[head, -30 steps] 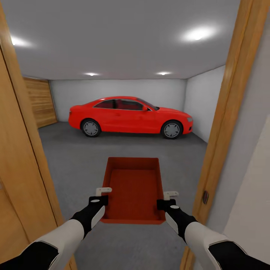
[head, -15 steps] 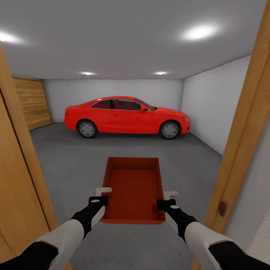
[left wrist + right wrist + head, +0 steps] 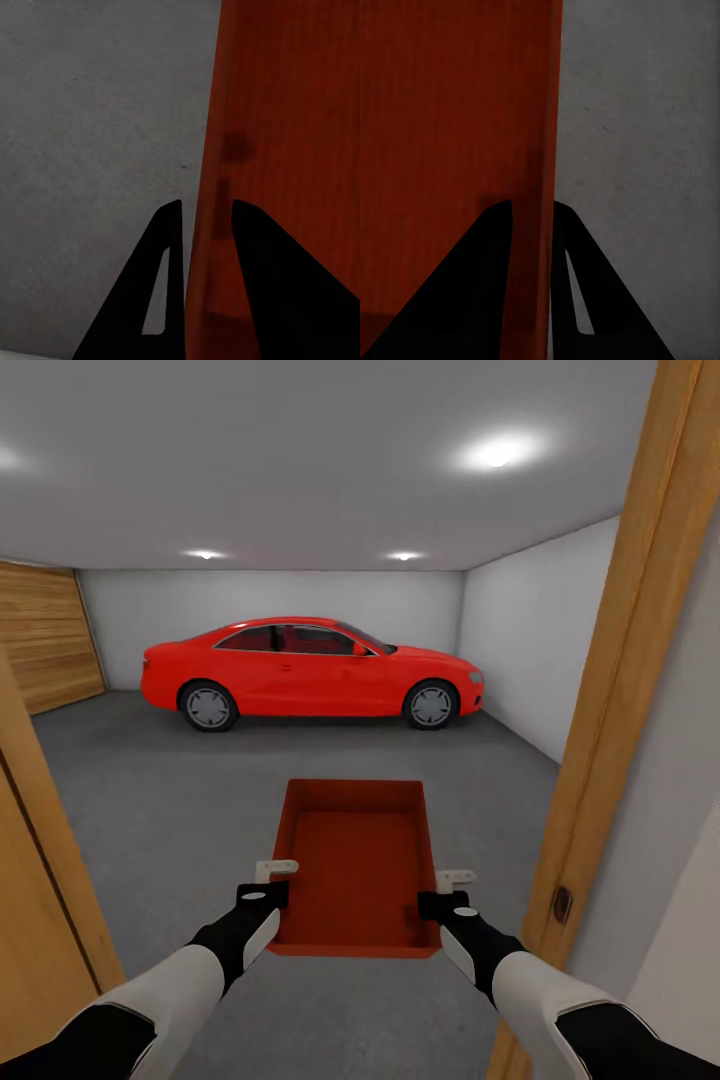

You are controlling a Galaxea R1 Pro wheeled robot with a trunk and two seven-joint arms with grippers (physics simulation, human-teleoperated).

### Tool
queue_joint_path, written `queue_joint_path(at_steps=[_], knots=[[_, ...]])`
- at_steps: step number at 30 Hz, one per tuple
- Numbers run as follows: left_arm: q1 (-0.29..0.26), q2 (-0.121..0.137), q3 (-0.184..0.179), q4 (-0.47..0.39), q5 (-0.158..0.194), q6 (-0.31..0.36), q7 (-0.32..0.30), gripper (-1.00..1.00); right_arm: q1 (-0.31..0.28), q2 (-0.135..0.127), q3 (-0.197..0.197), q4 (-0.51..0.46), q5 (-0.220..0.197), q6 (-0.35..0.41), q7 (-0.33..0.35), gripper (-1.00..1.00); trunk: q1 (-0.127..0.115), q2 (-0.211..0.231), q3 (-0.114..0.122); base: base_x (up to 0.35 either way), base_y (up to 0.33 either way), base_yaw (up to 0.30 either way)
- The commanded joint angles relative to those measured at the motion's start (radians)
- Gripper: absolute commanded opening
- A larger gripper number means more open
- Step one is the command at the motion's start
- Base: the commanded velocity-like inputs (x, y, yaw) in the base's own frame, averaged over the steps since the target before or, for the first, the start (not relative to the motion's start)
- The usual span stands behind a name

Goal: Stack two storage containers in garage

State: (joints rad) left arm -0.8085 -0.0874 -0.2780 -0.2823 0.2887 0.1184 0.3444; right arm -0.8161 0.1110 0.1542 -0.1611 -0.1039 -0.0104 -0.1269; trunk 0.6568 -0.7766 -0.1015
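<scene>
One orange-red open-topped storage container (image 3: 355, 860) hangs level in front of me above the dark grey garage floor (image 3: 180, 790). My left gripper (image 3: 272, 885) is shut on its left wall, and my right gripper (image 3: 442, 892) is shut on its right wall. In the left wrist view the thin container wall (image 3: 214, 187) runs between the two black fingers (image 3: 169, 247). The right wrist view shows the other wall (image 3: 544, 150) pinched between the fingers (image 3: 566, 255), with concrete below. The container is empty.
I look through an orange wooden door frame (image 3: 630, 660), with the door (image 3: 30, 880) at the left edge. A red car (image 3: 310, 672) is parked across the far end of the garage. A wooden panel door (image 3: 40, 635) covers the far left wall. Pale grey wall (image 3: 530, 650) runs along the right.
The view has advanced through the doorway and turned a little right, so the door at the left has slid further left. Both arms and the container keep the same pose.
</scene>
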Motion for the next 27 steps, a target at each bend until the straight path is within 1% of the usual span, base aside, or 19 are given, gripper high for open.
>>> queue_joint_path(at_steps=[1, 6, 21, 27], knots=[[-0.001, 0.000, 0.025, -0.016, -0.021, -0.014, 0.012, -1.00, 0.000, 0.001, 0.008, 0.002, -0.025, 0.000, -0.004, -1.00, 0.000, -0.001, -0.002, 0.039, 0.000, -0.008], [-0.001, 0.000, 0.026, -0.012, -0.021, -0.013, 0.011, -1.00, 0.000, 0.001, 0.008, 0.002, -0.025, 0.000, -0.004, -1.00, 0.000, -0.001, -0.002, 0.179, 0.000, -0.003], [-0.001, 0.000, 0.024, -0.014, -0.021, -0.014, 0.011, -1.00, 0.000, 0.001, 0.008, 0.003, -0.024, -0.001, -0.004, -1.00, 0.000, -0.001, -0.002, 0.312, 0.000, 0.000], [-0.001, 0.000, 0.023, -0.016, -0.021, -0.014, 0.012, -1.00, 0.000, 0.001, 0.008, 0.003, -0.025, -0.002, -0.004, -1.00, 0.000, -0.001, -0.002, 0.087, 0.000, 0.000]])
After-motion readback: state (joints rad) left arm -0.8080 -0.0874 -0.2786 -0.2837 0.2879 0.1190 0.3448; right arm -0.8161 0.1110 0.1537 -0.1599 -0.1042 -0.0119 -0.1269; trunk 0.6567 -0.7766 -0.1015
